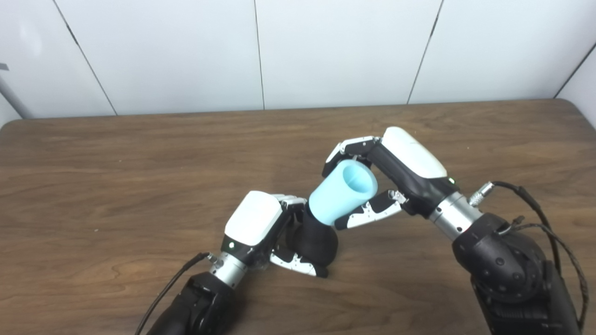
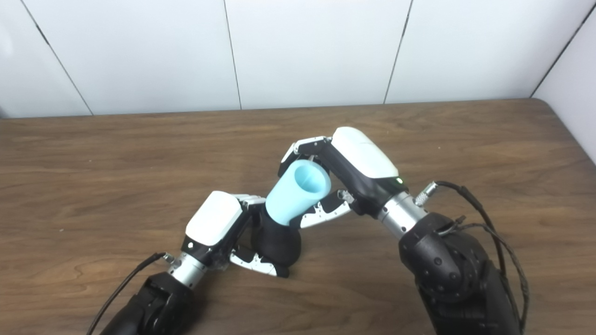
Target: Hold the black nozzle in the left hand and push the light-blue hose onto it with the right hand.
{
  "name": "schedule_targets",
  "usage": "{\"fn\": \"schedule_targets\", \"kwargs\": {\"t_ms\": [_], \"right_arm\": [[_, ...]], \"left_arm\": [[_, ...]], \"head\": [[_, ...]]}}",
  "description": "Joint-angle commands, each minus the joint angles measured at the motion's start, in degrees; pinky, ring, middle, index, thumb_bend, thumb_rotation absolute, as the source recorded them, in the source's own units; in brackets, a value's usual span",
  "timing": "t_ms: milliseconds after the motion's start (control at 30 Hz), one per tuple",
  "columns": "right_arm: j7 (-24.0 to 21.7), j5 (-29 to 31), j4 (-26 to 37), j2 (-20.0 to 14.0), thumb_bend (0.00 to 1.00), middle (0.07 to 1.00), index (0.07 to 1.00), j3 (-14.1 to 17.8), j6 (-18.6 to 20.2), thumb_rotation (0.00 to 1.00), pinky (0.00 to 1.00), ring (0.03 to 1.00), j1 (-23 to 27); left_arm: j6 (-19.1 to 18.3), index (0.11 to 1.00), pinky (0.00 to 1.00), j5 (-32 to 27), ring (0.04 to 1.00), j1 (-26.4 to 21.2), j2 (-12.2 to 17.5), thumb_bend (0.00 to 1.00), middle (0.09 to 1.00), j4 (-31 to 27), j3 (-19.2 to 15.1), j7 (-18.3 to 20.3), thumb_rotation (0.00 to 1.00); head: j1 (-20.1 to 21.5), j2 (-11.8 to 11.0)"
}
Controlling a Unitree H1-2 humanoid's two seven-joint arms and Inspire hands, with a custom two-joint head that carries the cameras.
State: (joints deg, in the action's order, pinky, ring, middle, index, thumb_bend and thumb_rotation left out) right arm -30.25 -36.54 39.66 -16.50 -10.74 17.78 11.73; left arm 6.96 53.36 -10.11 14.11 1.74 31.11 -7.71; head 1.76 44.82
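The left robot hand [image 1: 260, 228] is wrapped around the black nozzle [image 1: 315, 242], which stands on the wooden table [image 1: 116, 186] near its front middle. The fingers [image 1: 291, 201] curl over the far side of the nozzle's upper part, while the thumb [image 1: 298, 264] lies along the near side at the base, touching the wide bottom where it meets the table. The grip is closed firmly on the nozzle, with the white back of the hand turned upward and toward the camera.

The right robot hand [image 1: 396, 174] grasps the light-blue hose [image 1: 342, 193], a short, thick, pale sleeve. Its fingers [image 1: 349, 148] hook over the far upper side of the hose and its thumb [image 1: 370, 213] presses against the near lower side, so the hose is pinched between them. The hose is tilted, its open mouth facing up and to the right toward the palm, showing the hollow inside. Its lower end sits over the narrow top of the nozzle, so the two parts are touching there; how far the hose has gone onto the nozzle cannot be seen, as the joint is hidden by the hose's own edge and the left hand's fingers.

Both forearms come in from the bottom edge, the right one with a black cable [image 1: 535, 204] looping beside its wrist. Behind the table stands a white panelled wall [image 1: 326, 51].
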Motion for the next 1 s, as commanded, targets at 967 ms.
{"fn": "schedule_targets", "kwargs": {"t_ms": [967], "right_arm": [[0.7, -3.7, -1.1, 0.8, 0.49, 0.508, 0.524, -3.1, -2.6, 0.00, 0.29, 0.390, 1.8]], "left_arm": [[-4.9, 0.469, 0.41, 0.7, 0.504, 6.9, 1.5, 0.48, 0.503, 2.8, 2.8, 8.7, 0.00]], "head": [[-0.1, 0.9]]}}
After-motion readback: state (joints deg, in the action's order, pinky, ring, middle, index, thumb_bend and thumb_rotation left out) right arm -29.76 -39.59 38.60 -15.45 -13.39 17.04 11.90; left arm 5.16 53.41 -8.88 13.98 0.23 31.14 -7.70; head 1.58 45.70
